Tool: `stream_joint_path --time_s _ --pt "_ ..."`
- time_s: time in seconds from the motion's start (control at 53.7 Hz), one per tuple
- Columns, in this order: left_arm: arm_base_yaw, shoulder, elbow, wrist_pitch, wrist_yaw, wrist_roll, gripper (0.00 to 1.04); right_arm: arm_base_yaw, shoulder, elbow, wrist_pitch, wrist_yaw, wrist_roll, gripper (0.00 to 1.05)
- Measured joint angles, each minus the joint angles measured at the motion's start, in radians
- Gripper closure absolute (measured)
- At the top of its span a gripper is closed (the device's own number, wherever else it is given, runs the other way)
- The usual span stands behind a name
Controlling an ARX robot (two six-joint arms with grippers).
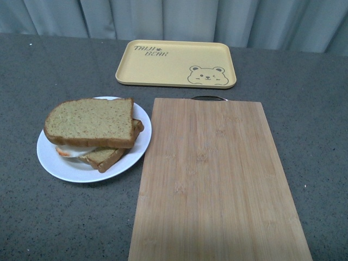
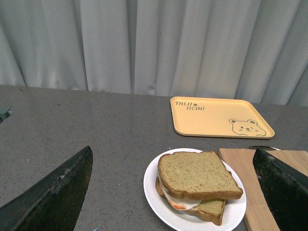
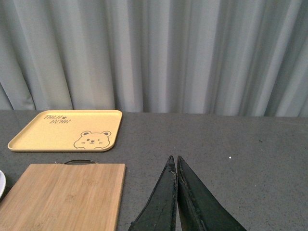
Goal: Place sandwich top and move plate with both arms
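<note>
- Sandwich top (image 1: pixel 89 122) lying flat on the egg-bearing slice (image 1: pixel 103 157), skewed a little against it, with a strip of egg white (image 1: pixel 73 150) showing between the two.
- Both slices on the plate (image 1: pixel 60 163), set on the grey table (image 1: pixel 43 217) just left of the wooden board (image 1: pixel 217 179); plate rim touching the board's edge or only close to it, cannot tell which.
- Yellow tray (image 1: pixel 174 64) further back, apart from both plate and board.
- Left gripper (image 2: pixel 172 151) held clear of the table, aimed toward the plate and the curtain; fingers (image 2: pixel 53 192) spread wide, holding nothing, with the sandwich framed in the gap but untouched.
- Right gripper (image 3: pixel 174 159) high over bare table to the right of the board, pointing at the curtain (image 3: pixel 154 53); its fingers (image 3: pixel 192 202) pressed tip to tip, nothing between them.
</note>
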Motion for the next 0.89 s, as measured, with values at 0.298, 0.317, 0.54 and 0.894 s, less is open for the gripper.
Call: stream_joint_path --time_s 0.298,0.317,0.54,0.894 --pt "0.0 0.0 0.0 0.0 0.0 0.0 0.07 0.0 -0.097 0.0 -0.096 0.0 0.0 1.04" --pt "0.0 0.0 0.0 0.0 0.0 0.0 0.07 0.0 -0.104 0.0 -0.103 0.0 0.0 1.04" --pt "0.0 0.0 0.0 0.0 0.0 0.0 0.07 0.0 -0.292 0.0 -0.294 -0.002 0.0 1.04" --pt "0.0 0.0 0.0 0.0 0.0 0.0 0.07 0.0 -0.293 0.0 -0.299 -0.001 -0.003 0.56"
